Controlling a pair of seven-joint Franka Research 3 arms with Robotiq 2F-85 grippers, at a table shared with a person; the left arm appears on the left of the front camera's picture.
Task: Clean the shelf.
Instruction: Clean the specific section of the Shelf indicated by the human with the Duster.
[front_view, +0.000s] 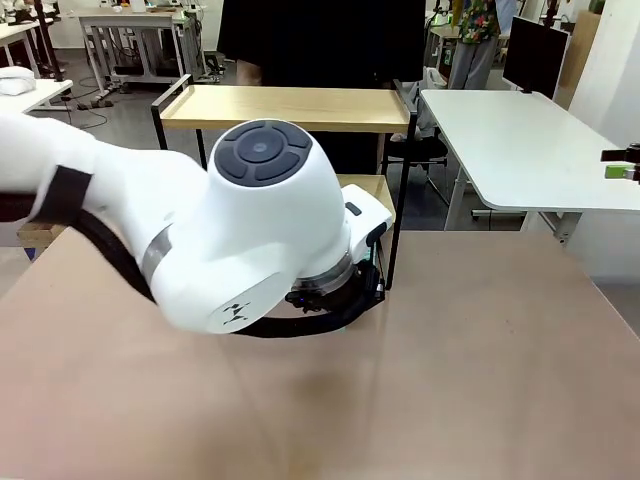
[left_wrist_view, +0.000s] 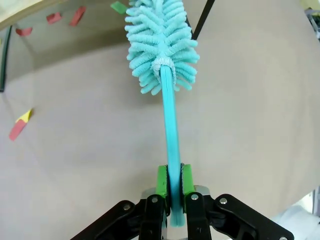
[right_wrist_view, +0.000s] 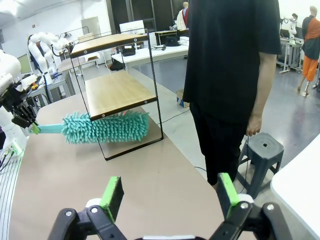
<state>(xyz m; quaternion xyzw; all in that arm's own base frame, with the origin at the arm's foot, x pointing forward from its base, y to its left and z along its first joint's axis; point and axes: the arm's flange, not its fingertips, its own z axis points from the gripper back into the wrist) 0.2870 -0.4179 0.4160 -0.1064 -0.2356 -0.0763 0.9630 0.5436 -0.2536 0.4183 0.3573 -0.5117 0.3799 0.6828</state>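
The shelf (right_wrist_view: 116, 89) has two light wooden boards in a thin black frame and stands at the table's far side (front_view: 285, 106). My left gripper (left_wrist_view: 173, 176) is shut on the handle of a teal fluffy duster (left_wrist_view: 161, 44). In the right wrist view the duster's head (right_wrist_view: 107, 127) reaches under the lower board, between the frame's legs, low over the table, with the left gripper (right_wrist_view: 23, 114) at the handle's end. My right gripper (right_wrist_view: 170, 200) stands open with nothing between its fingers, well off to the side (front_view: 620, 168).
Small red, green and yellow scraps (left_wrist_view: 20, 125) lie on the brown table near the shelf's foot. A person in black (right_wrist_view: 230, 75) stands beside the table's far edge, with a stool (right_wrist_view: 262, 150) behind. A white desk (front_view: 520, 150) is at the right.
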